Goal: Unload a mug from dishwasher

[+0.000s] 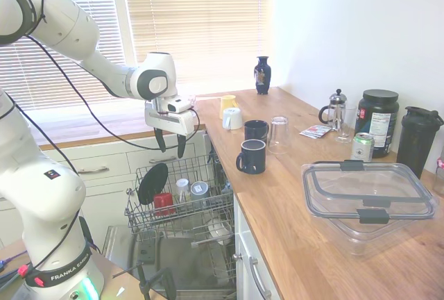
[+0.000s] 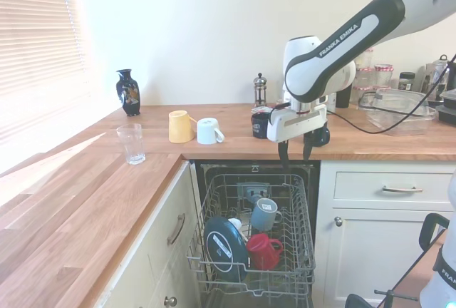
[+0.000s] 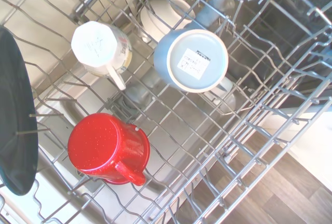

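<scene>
The gripper, fingers spread and empty, hovers at centre frame above the red mug upturned in the dishwasher rack.

The white jointed robot arm is seen entering from ten o'clock in the first exterior view and from two o'clock in the second. Its wrist is bent so that the white two-finger gripper is pointed straight down, towards six o'clock. The two dark fingers are held apart, and nothing is gripped between them.
</scene>
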`<state>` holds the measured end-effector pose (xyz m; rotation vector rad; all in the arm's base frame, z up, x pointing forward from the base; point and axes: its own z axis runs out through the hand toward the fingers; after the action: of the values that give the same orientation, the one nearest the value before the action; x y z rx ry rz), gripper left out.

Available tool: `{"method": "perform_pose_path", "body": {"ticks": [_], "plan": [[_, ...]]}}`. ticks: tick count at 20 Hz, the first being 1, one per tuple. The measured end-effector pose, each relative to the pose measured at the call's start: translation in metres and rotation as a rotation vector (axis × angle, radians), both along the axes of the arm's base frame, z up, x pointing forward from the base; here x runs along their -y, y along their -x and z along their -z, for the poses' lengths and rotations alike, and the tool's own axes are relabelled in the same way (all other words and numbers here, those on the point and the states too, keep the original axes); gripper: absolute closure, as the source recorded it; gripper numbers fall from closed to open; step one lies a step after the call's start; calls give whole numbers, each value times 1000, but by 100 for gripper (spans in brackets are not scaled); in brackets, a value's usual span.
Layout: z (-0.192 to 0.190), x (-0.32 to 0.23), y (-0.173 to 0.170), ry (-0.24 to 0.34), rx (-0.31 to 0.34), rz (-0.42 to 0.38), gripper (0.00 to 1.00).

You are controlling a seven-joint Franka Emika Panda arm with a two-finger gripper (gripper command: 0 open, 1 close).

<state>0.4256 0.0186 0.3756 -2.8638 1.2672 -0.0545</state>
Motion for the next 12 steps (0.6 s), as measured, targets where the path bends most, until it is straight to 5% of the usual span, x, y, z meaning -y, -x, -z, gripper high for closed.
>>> {"method": "perform_pose_path", "body": {"ticks": [12], "plan": [[43,-54,0,68,-70,-198,0]]}}
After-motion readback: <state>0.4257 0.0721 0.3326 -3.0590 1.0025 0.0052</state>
